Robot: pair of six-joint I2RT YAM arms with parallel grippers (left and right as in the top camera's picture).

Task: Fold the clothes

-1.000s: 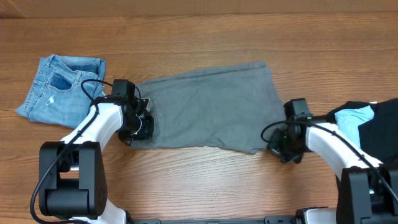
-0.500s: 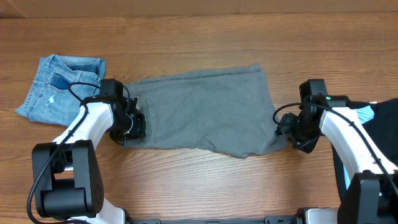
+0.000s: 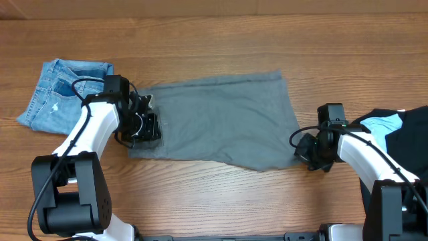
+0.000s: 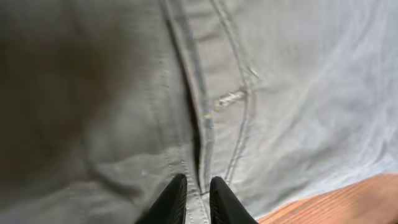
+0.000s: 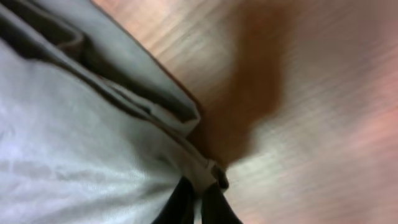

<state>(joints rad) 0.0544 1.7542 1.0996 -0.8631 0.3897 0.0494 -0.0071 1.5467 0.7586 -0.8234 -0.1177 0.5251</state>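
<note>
The olive-grey shorts (image 3: 221,120) lie spread flat across the middle of the wooden table. My left gripper (image 3: 144,127) is at their left end, part open over a seamed edge of the cloth (image 4: 198,186). My right gripper (image 3: 304,150) is at their lower right corner, shut on the hem (image 5: 202,180). The small blue denim shorts (image 3: 63,97) lie folded at the far left. A black garment (image 3: 408,134) with a light-blue one (image 3: 382,127) on it lies at the right edge.
Bare wooden table (image 3: 214,40) runs behind the shorts and in front of them (image 3: 221,194). The two arm bases stand at the front left (image 3: 67,201) and front right (image 3: 394,207).
The left gripper has shifted slightly up at the left end of the shorts. The right gripper has moved back left and down with the corner. The cloth stays spread.
</note>
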